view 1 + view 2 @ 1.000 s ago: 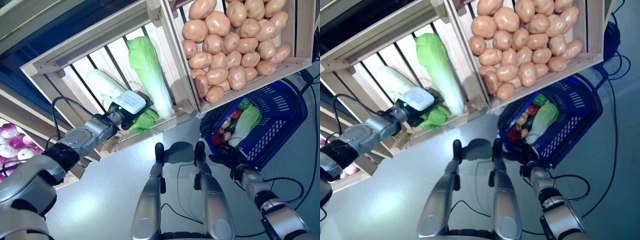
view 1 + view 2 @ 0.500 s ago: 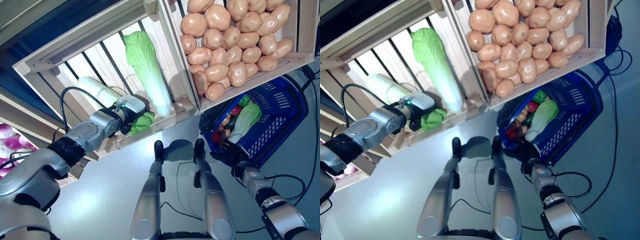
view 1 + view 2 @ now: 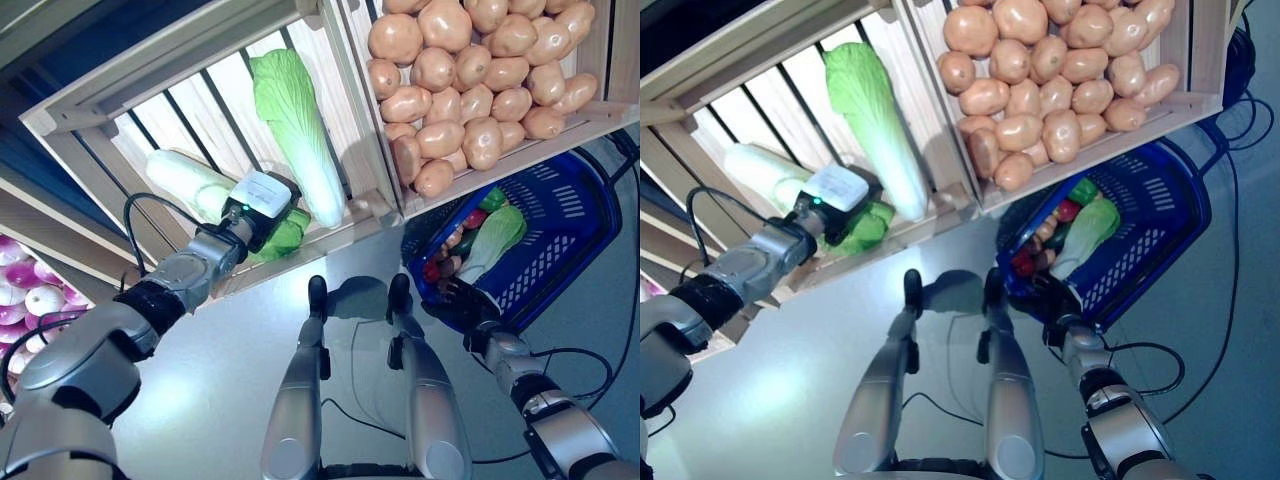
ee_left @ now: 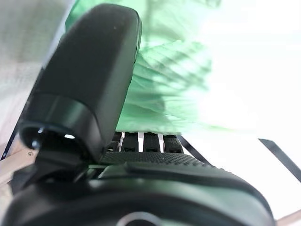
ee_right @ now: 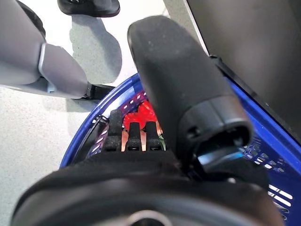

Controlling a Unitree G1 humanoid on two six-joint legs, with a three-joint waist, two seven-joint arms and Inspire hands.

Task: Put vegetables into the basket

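A pale cabbage (image 3: 185,180) lies in the slatted wooden crate (image 3: 120,95), its green leafy end (image 4: 174,84) toward the crate's front edge. My left hand (image 3: 262,205) is on that leafy end, its fingers spread open. A second, longer cabbage (image 3: 292,120) lies beside it, untouched. The blue basket (image 3: 560,215) hangs low at the right under the potato crate. It holds a cabbage (image 3: 492,240), something red (image 3: 472,220) and other vegetables. My right hand (image 3: 462,305) is open above the basket's near end (image 5: 263,155).
A second wooden crate (image 3: 600,110) full of potatoes (image 3: 470,80) stands right of the cabbage crate. Purple-and-white round vegetables (image 3: 30,295) fill a lower shelf at the far left. Grey floor lies below the crates.
My left hand has stayed on the cabbage's leafy end and sunk slightly against the crate. The right hand stays open over the basket. The view has shifted a little.
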